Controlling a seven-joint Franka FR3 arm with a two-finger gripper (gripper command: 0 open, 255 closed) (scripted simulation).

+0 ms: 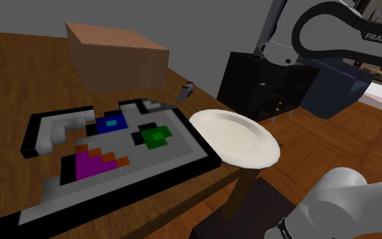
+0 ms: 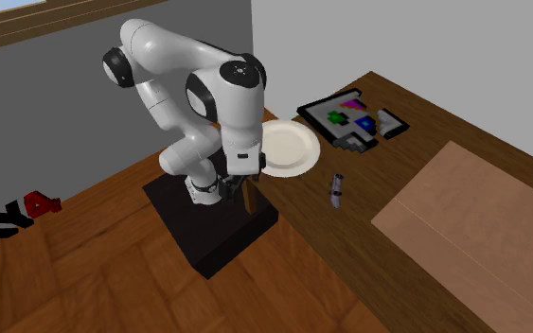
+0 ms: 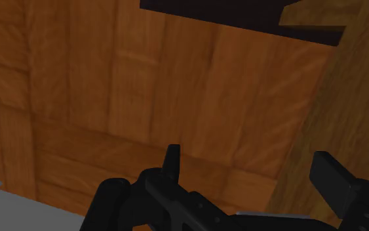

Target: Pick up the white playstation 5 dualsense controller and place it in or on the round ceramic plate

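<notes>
Tool [image 3: 245,159] low, floorward, fingers [image 3: 172,161] apart.

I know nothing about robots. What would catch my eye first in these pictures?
The big white arm stands out, folded low over its black stand beside a wooden table. On the table, a white plate sits at the edge nearest the arm. Next to it lies a black-and-white board with bright coloured shapes, and a brown box stands further along.
</notes>
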